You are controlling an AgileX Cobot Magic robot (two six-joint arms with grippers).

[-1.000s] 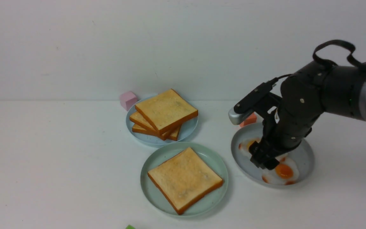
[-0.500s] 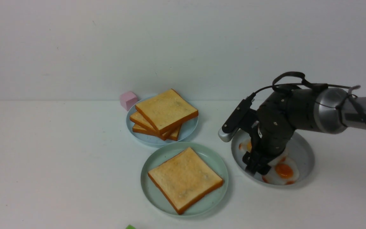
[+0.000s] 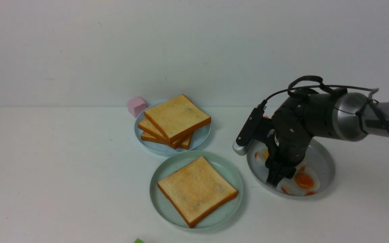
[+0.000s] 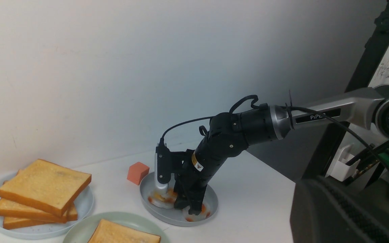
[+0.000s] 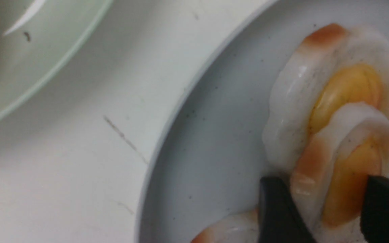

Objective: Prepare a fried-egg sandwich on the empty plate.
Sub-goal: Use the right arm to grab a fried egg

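Risk of a double lift: the right pincer (image 3: 276,180) is closing on an upturned fold of one fried egg (image 5: 319,158), which overlaps a second egg (image 5: 295,101). I reckon both could rise together, or the lower one could get dragged toward the rim.
Risk of a slip: the hold will be on a thin, floppy fold (rubbery-looking stuff), so it may slide out on the way up, or swing and flop over.
Risk at the plate: the pincer reaches right down into the grey plate (image 3: 322,158), and a skewed pull might shove or tip it.
Risk on landing: a dangling egg may land folded, or hang over the crust of the toast slice (image 3: 196,190).
Left pincer: out of sight from where I stand. It is clenched, with nothing seen in it.
Mint-green plate (image 3: 167,168): near the middle of the front edge of the tabletop (image 3: 62,168). It holds that single toast slice lying flat, with no egg on it yet.
Grey plate: toward the right edge, apart from the mint one. It holds the overlapping eggs, though how many I cannot tell.
Light-blue plate (image 3: 201,138): just behind the mint-green plate, toward the back edge. It carries a three-slice toast pile (image 3: 176,116), stacked crookedly.
Loose bits: a pink cube (image 3: 136,106) beside the light-blue plate, and an orange cube (image 4: 138,172) just behind the grey plate.
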